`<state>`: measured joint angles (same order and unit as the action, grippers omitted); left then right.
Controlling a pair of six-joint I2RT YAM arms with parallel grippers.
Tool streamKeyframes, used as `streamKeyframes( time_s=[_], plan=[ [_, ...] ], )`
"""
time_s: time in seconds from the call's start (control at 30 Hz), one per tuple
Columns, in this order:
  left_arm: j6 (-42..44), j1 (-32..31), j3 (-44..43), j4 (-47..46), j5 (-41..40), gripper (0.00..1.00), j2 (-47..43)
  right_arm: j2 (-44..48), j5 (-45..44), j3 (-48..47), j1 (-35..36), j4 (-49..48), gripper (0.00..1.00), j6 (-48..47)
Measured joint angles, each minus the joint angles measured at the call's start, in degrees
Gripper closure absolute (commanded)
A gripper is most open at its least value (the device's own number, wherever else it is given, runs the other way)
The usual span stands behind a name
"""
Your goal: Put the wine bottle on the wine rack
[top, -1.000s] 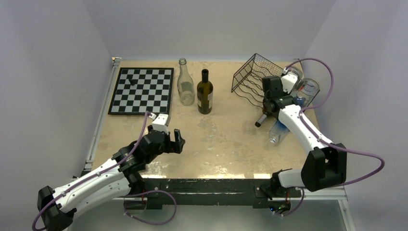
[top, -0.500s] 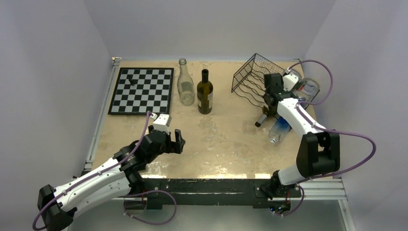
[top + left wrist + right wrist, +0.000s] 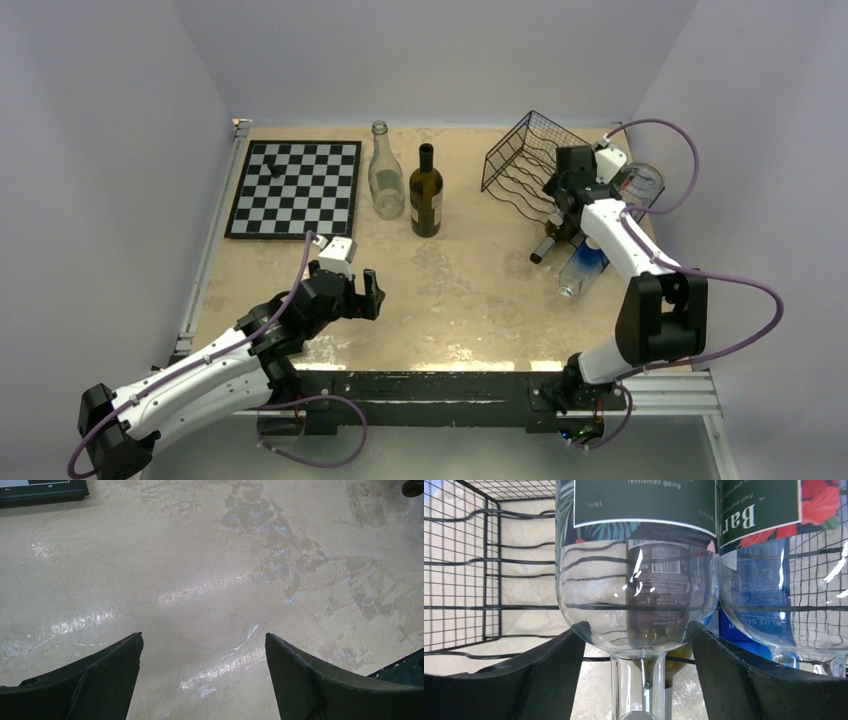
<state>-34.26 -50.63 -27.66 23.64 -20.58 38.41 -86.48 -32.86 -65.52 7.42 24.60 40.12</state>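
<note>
The black wire wine rack stands at the back right of the table. In the right wrist view a clear wine bottle with a dark green label lies on the rack's wires, its neck pointing at the camera. My right gripper is open. Its fingers straddle the neck without touching it, their tips close to the bottle's shoulders. From above, the right gripper sits over the rack's middle. My left gripper hangs open over bare table, holding nothing.
A green-labelled clear bottle lies next to the first. A dark bottle's neck and another clear bottle stick out below the rack. A clear bottle and a dark green bottle stand mid-table beside a chessboard.
The right gripper has opened off the clear bottle's neck after pushing further toward the back of the rack. The left arm has not moved.
</note>
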Motion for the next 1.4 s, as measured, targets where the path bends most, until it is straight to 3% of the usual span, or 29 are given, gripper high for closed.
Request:
streamKeyframes(
  time_s=[0.13, 0.33, 0.47, 0.6, 0.7, 0.93, 1.4],
  plan=[
    [0.07, 0.0, -0.02, 0.02, 0.0, 0.05, -0.02, 1.7, 0.81, 0.42, -0.55, -1.27, 0.11, -0.63],
    [0.79, 0.0, -0.83, 1.09, -0.02, 0.04, -1.44, 10.8, 4.11, 1.7, -0.68, -2.05, 0.1, -4.48],
    [0.9, 0.0, -1.79, 1.77, -0.02, 0.04, -3.45, 18.43, 12.46, 1.62, -0.68, -3.41, 0.1, -10.36],
    [0.96, 0.0, -3.21, 2.51, -0.02, 0.04, -5.07, 20.87, 26.18, -2.69, -0.55, -1.99, 0.1, -16.04],
    [1.07, 0.0, -4.31, 3.3, 0.0, 0.03, -5.97, 20.33, 36.0, -6.49, 1.31, -1.81, 0.1, -20.06],
    [2.27, 0.0, -5.03, 5.01, 0.72, 0.03, -9.79, 17.14, 44.39, -10.64, 14.05, -1.38, 0.11, -28.59],
    [2.38, 0.0, -6.23, 9.4, 1.36, 0.03, -13.68, -1.22, 39.26, -16.04, 27.3, -9.18, 0.2, -33.22]
  ],
)
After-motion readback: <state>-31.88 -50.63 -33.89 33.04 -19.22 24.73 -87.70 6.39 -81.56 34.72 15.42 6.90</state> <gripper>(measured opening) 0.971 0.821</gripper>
